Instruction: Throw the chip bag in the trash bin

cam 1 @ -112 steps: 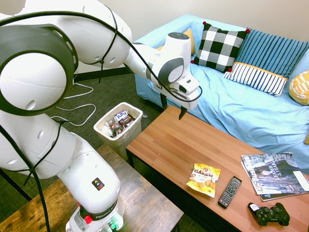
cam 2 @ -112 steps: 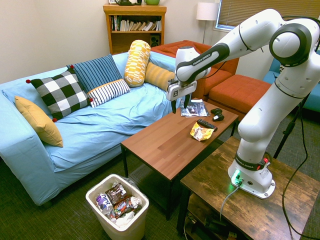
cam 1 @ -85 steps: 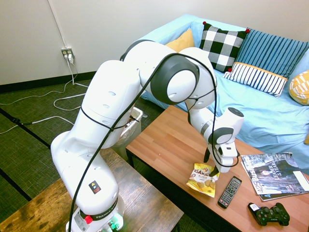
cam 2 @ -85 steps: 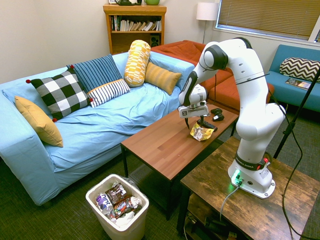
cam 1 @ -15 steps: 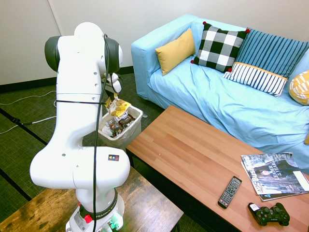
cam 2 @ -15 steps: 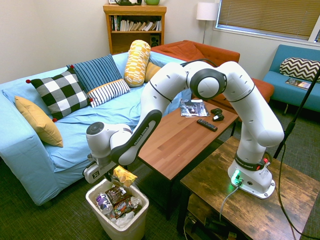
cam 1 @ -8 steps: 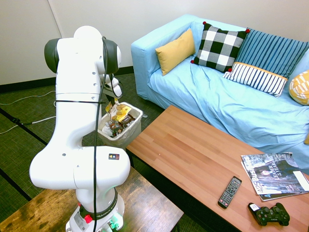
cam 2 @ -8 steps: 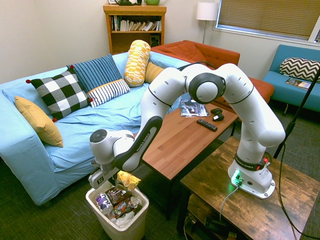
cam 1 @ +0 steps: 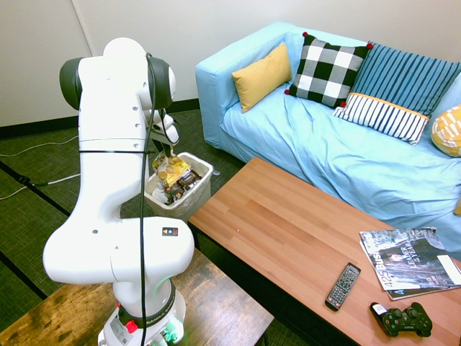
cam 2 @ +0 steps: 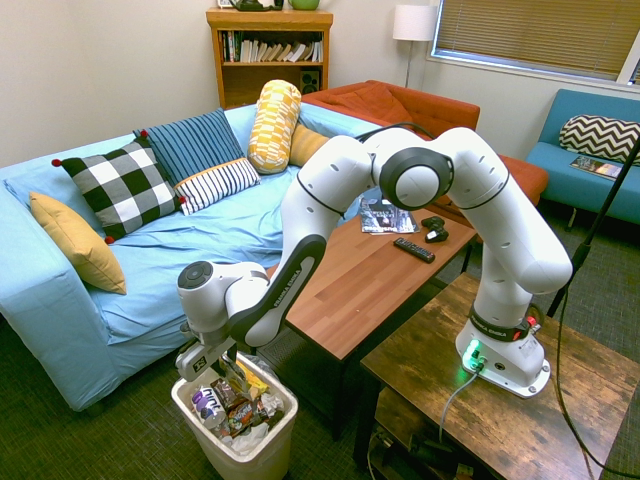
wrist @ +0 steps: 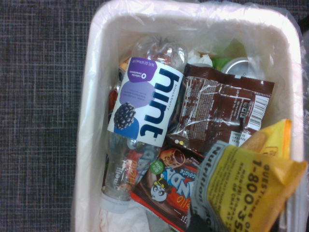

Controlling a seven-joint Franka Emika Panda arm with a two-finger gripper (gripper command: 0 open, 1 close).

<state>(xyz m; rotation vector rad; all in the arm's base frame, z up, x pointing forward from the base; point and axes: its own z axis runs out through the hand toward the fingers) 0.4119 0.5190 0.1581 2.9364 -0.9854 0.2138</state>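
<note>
The white trash bin (cam 1: pixel 204 168) (cam 2: pixel 284 428) (wrist: pixel 91 96) stands on the dark carpet beside the coffee table's end. It holds a clear "hint" bottle (wrist: pixel 143 109) and several snack wrappers. My gripper (cam 1: pixel 165 150) (cam 2: pixel 220 362) hangs just over the bin's mouth. The yellow chip bag (cam 1: pixel 173 171) (cam 2: pixel 247 381) (wrist: pixel 241 188) sits tilted right under it, its lower part among the trash at the bin's top. Whether the bag is still held cannot be made out.
The wooden coffee table (cam 1: pixel 288 223) (cam 2: pixel 360 285) runs beside the bin, with a remote (cam 1: pixel 343 286), a magazine (cam 1: pixel 407 270) and a game controller (cam 1: pixel 401 321) at its far end. A blue sofa (cam 1: pixel 324 137) stands behind the table and bin.
The gripper has come down closer to the bin. The chip bag has sunk from hanging above the rim to resting tilted in the bin's mouth.
</note>
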